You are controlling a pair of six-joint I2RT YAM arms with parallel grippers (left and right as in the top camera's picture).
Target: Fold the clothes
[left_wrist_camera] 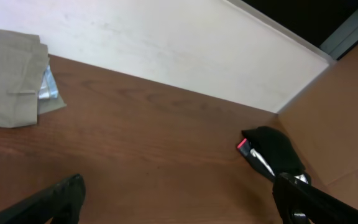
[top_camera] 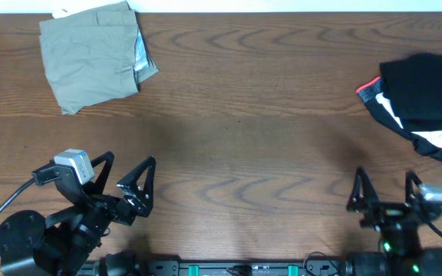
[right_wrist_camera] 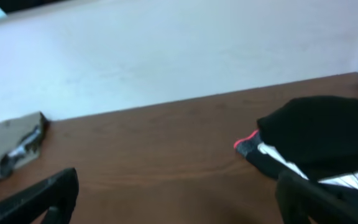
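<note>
Shorts [top_camera: 90,54]: folded, lying at the far left corner of the tabletop [top_camera: 244,146].
Left claw [top_camera: 129,167]: wide open, holding nothing, near the front edge.
Right claw [top_camera: 385,180]: wide open, holding nothing too.
Black cloth [top_camera: 424,92]: bunched up on the far right.

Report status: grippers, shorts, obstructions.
Left gripper open, empty. Right gripper open, empty. Khaki shorts folded, far left. Black garment heaped far right, clear of both.

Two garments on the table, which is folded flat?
The khaki shorts, far left: a squared, flat stack. The black garment on the right is a crumpled heap.
</note>
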